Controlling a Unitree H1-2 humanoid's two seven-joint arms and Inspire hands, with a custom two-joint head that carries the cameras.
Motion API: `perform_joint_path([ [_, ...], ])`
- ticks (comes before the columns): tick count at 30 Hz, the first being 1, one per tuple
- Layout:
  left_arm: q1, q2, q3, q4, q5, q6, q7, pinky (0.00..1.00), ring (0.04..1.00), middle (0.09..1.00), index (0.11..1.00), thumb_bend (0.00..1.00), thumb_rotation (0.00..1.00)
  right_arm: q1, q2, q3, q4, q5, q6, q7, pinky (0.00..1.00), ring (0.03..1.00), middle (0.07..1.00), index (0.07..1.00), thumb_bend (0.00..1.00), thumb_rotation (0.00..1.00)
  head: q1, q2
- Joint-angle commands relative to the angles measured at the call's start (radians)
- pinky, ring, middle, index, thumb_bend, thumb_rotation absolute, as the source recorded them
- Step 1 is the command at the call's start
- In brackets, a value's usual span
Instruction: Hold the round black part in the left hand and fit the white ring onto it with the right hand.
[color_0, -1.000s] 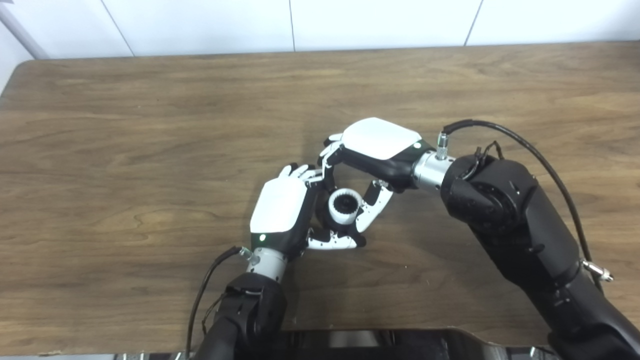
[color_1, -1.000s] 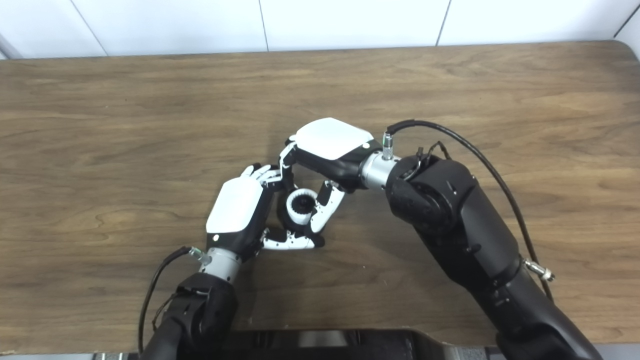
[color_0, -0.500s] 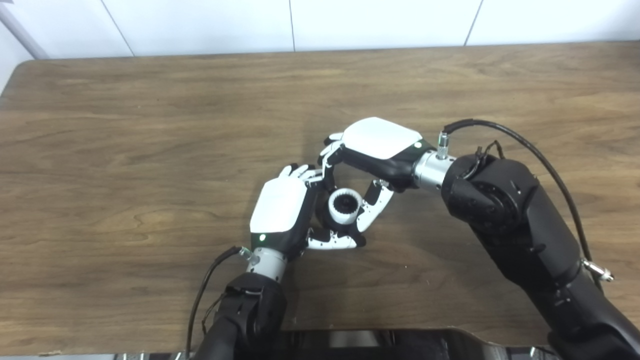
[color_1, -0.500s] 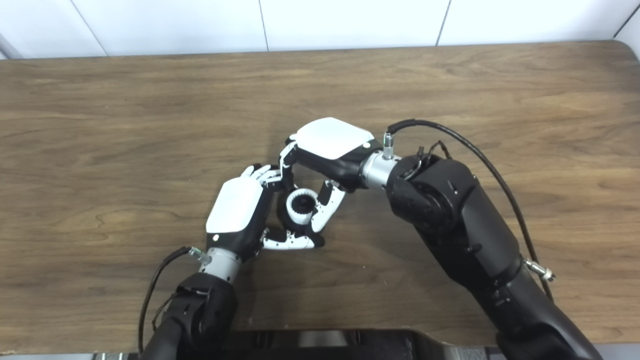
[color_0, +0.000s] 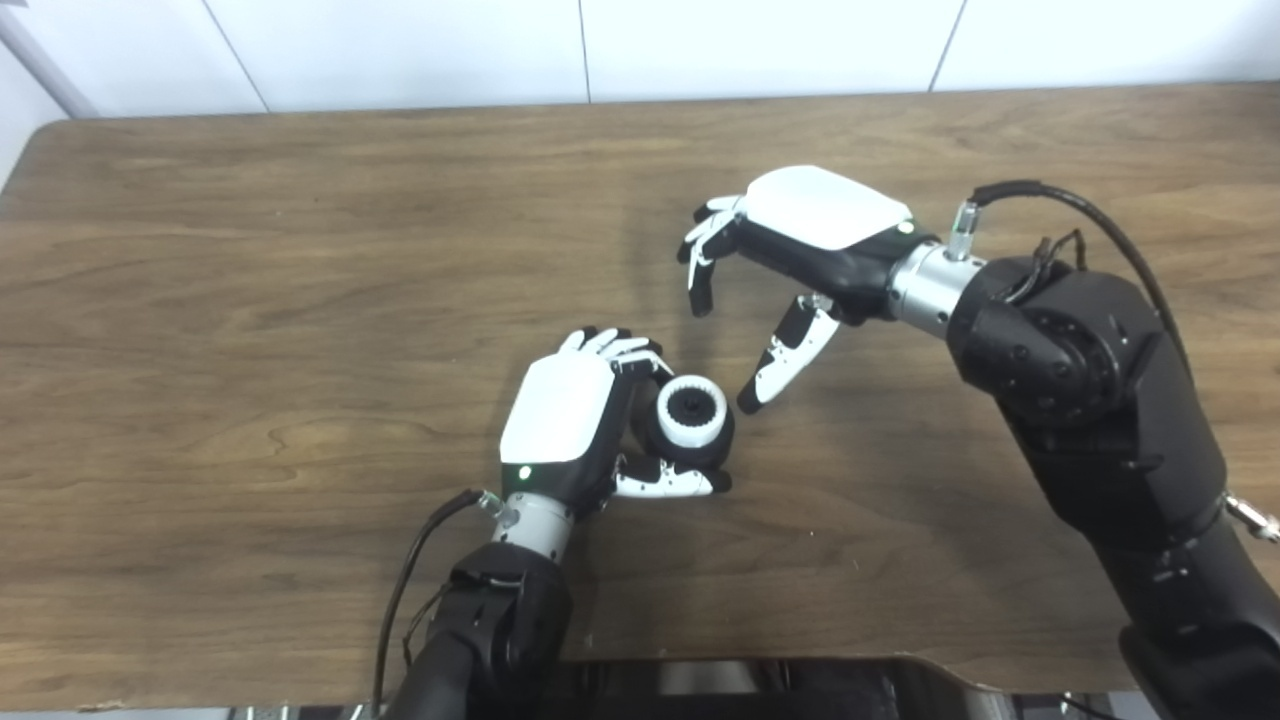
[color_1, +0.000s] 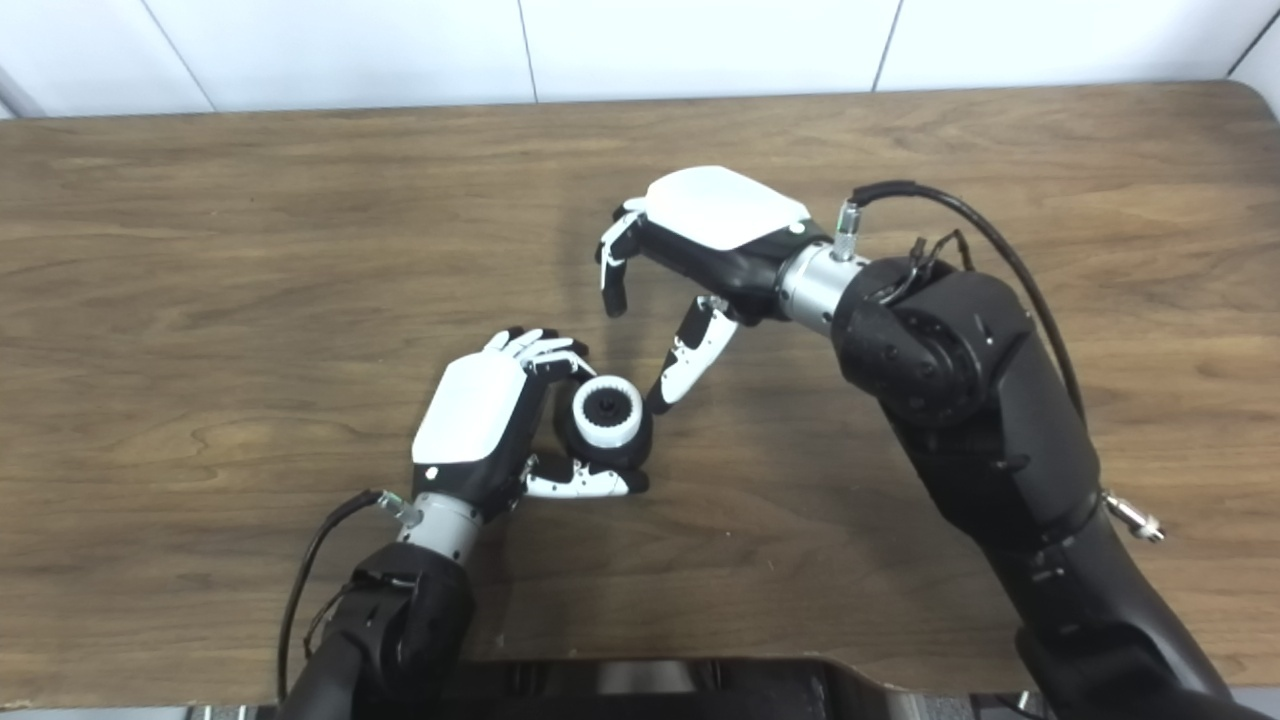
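Your left hand (color_0: 565, 420) is closed around the round black part (color_0: 705, 448), fingers curled over its far side and the thumb lying under its near edge. The part is a squat, matte black cylinder, held low over the wooden surface (color_0: 250, 300); you cannot tell whether its underside touches the wood. The white ring (color_0: 691, 411) is seated on the part's upward face: a smooth, thick white band, circular, with a dark centre that shows small notches around its inner edge.

Your right hand (color_0: 790, 255) holds nothing. It hangs above the surface, up and to the right of the part, with its fingers spread and bent downward and the thumb reaching down toward the ring. The thumb tip is near the ring's right side but apart from it. No finger of this hand touches the ring or the part.

Both hands have glossy white shells on the back, black palms and jointed fingers in white and black. Each wrist is a short cylinder of bare metal, and a black cable loops out from each forearm. The forearms are bulky matte black housings.

The surface is brown wood grain with rounded corners, with a long wavy figure running left to right. Behind it stands a wall of plain white panels (color_0: 400, 50) with thin dark seams.
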Motion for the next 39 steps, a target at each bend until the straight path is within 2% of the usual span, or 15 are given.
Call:
perform_joint_path([
  [1,0.021,0.006,-0.017,0.034,-0.009,0.013,-0.076,0.95,0.874,0.79,0.485,0.52,0.05,-0.051,-0.013,-0.024,-0.033,0.002,0.014,-0.006,0.85,0.921,0.81,0.547,0.97,0.25,0.0,0.001],
  [5,0.024,0.007,-0.016,0.033,-0.009,0.01,-0.072,0.95,0.874,0.789,0.485,0.52,0.05,-0.068,-0.03,-0.035,-0.032,0.008,0.024,0.001,0.88,0.921,0.815,0.55,0.97,0.26,0.004,-0.004],
  [9,0.025,0.009,-0.015,0.032,-0.01,0.008,-0.07,0.95,0.873,0.787,0.485,0.52,0.05,-0.079,-0.055,-0.045,-0.022,0.019,0.014,-0.009,0.85,0.911,0.815,0.546,0.97,0.28,0.003,-0.005],
  [18,0.031,0.018,-0.005,0.02,-0.02,0.007,-0.079,0.95,0.877,0.786,0.485,0.52,0.05,-0.078,-0.084,-0.094,-0.033,0.023,0.067,-0.006,0.81,0.91,0.808,0.556,0.96,0.25,0.0,-0.005],
  [29,0.035,0.023,0.009,0.029,-0.029,-0.003,-0.072,0.94,0.873,0.803,0.497,0.52,0.07,-0.064,-0.092,-0.106,-0.034,0.033,0.083,-0.013,0.81,0.911,0.811,0.574,0.94,0.24,0.001,-0.007],
  [30,0.034,0.024,0.01,0.029,-0.03,-0.003,-0.072,0.94,0.875,0.811,0.598,0.65,0.11,-0.063,-0.092,-0.106,-0.034,0.031,0.084,-0.014,0.81,0.911,0.811,0.577,0.94,0.24,0.0,-0.007],
  [32,0.033,0.023,0.01,0.029,-0.03,-0.003,-0.072,0.94,0.875,0.822,0.715,0.78,0.17,-0.061,-0.092,-0.105,-0.034,0.026,0.089,-0.014,0.81,0.91,0.812,0.581,0.94,0.25,0.0,-0.007],
  [39,0.032,0.02,0.009,0.027,-0.019,-0.01,-0.056,0.92,0.869,0.838,0.824,0.89,0.25,-0.056,-0.093,-0.099,-0.029,0.011,0.086,-0.02,0.81,0.904,0.814,0.611,0.95,0.26,0.0,-0.007],
])
